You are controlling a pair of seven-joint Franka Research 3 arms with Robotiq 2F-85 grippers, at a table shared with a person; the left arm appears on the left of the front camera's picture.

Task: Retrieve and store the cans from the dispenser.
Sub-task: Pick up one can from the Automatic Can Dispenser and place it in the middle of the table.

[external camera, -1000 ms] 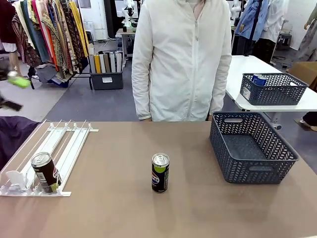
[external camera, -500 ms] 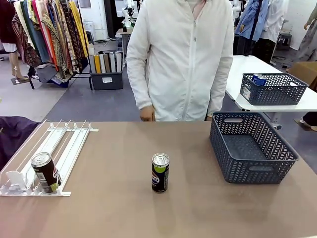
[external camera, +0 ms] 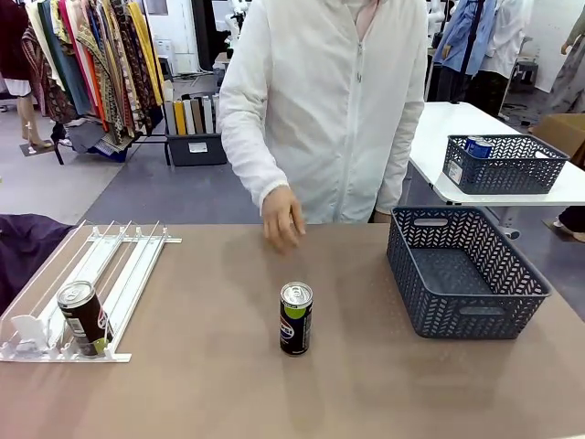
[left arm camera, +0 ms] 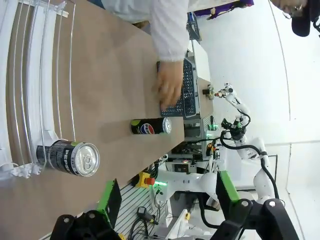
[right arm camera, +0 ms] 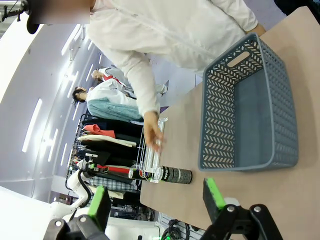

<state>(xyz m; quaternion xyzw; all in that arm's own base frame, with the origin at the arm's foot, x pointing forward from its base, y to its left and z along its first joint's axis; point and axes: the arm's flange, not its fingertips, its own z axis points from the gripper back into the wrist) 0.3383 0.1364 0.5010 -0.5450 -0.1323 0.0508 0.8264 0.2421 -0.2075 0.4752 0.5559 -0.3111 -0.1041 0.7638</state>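
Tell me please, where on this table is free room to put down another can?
Bare table lies between the dispenser and the standing can, between that can and the basket, and along the near edge. The basket looks empty. Crowded: the far middle, where the person's hand hovers, and the dispenser's front, where a second can sits.

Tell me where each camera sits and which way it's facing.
Front: robot's side of the table, facing the person across it; the person's hand hangs near the standing can.
Left wrist: on the left arm, rolled sideways, looking past the open left hand over the dispenser.
Right wrist: on the right arm, looking past the open right hand at the basket.
Shared: all three show that can and the person's hand.
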